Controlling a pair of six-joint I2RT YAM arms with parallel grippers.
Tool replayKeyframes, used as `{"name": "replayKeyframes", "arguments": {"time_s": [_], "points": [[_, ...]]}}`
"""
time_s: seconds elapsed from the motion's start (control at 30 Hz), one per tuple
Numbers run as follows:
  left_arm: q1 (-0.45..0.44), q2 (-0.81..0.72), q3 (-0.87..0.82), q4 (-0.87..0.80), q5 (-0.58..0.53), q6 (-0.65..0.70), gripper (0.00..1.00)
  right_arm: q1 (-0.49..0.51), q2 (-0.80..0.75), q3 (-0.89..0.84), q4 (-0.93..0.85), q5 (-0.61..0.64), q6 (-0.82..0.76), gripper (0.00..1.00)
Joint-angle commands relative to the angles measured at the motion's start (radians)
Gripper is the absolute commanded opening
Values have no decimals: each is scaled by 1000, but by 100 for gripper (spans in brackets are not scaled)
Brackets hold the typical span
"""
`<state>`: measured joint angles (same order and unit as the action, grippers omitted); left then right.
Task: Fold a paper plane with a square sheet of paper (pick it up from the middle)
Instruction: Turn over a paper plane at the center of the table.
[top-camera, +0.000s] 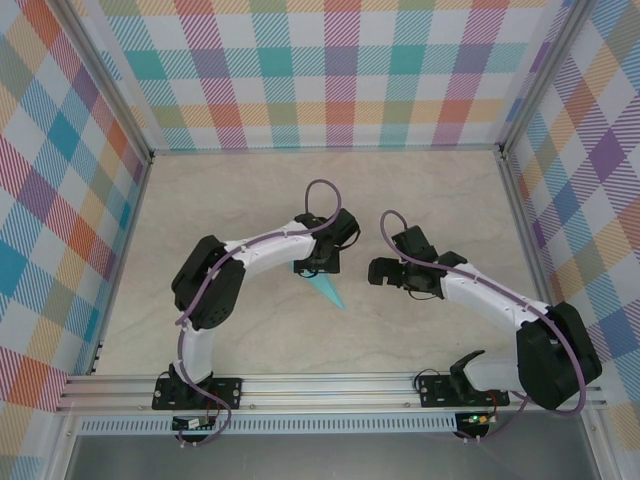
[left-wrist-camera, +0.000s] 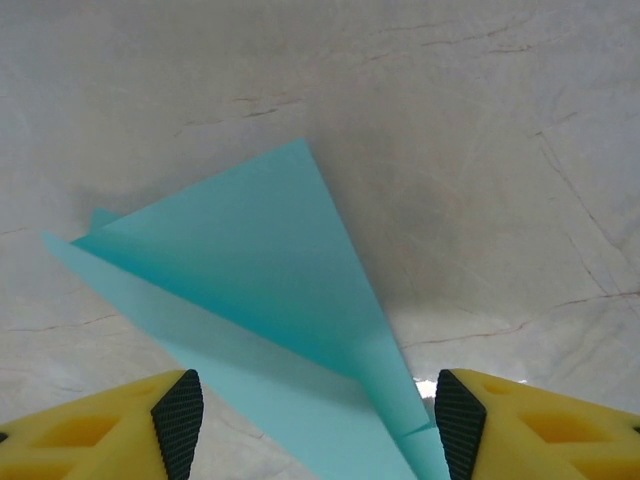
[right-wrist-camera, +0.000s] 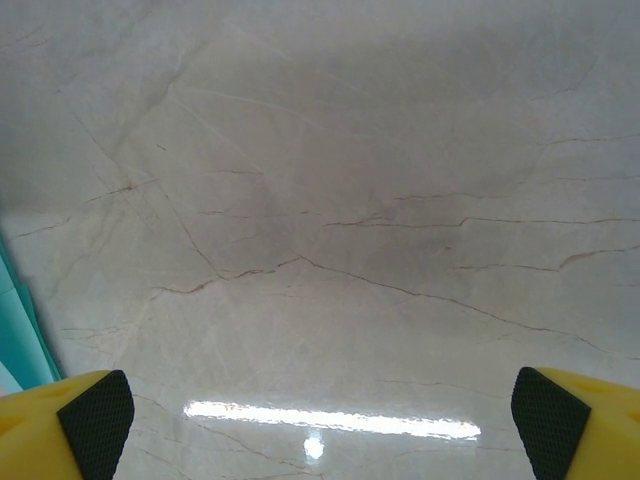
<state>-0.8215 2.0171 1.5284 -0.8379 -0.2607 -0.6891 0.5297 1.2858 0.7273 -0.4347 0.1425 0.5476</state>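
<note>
Item: paper plane (top-camera: 325, 290), a slim turquoise dart folded in overlapping layers with a pointed tip.
Location: on the pale table (top-camera: 230, 200), near its centre. The broad end is under the left wrist and the tip points toward the near right.
Weight: judged very light; a nudge or a brush from a finger would probably shift it.
Stiffness: thin sheet, likely stiffer along the folds where layers stack and limp at the single-layer edges.
Surface: smooth paper on a glossy top, so it will probably slide rather than lift if pushed from one side.
Fragility: creases easily. A hard squeeze across a wing would likely leave a dent or spring the folds open.
Where to hold: judged best across the middle of the body, on the stacked layers beside the centre crease, with a gentle pinch. The tip and loose flaps are poor choices.
Left gripper (left-wrist-camera: 318, 415): jaws spread, with black pads (left-wrist-camera: 178, 420) on either side of the narrow part of the plane. Nothing is pinched; whether a pad touches the paper cannot be told.
Left arm pose: elbow bowed out to the left, forearm reaching to centre, wrist angled down over the plane.
Right gripper (right-wrist-camera: 322, 420): jaws spread wide over bare table, with a sliver of turquoise at the edge of its view.
Right arm pose: forearm reaching in from the right, fingers facing the plane, near it but apart.
</note>
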Motion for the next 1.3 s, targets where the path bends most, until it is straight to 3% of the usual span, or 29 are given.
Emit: {"name": "replayKeyframes", "arguments": {"time_s": [0.0, 0.8, 1.07, 1.27], "points": [[-9, 35, 56, -92, -43, -12, 64, -6, -16, -9, -33, 37, 23, 100], [-28, -129, -147, 20, -17, -132, 31, -7, 29, 9, -53, 52, 28, 100], [-27, -141, -175, 41, -26, -154, 9, -7, 37, 11, -55, 60, 30, 100], [-26, -248, -177, 44, -73, -112, 1, -7, 9, 4, -53, 77, 37, 100]]}}
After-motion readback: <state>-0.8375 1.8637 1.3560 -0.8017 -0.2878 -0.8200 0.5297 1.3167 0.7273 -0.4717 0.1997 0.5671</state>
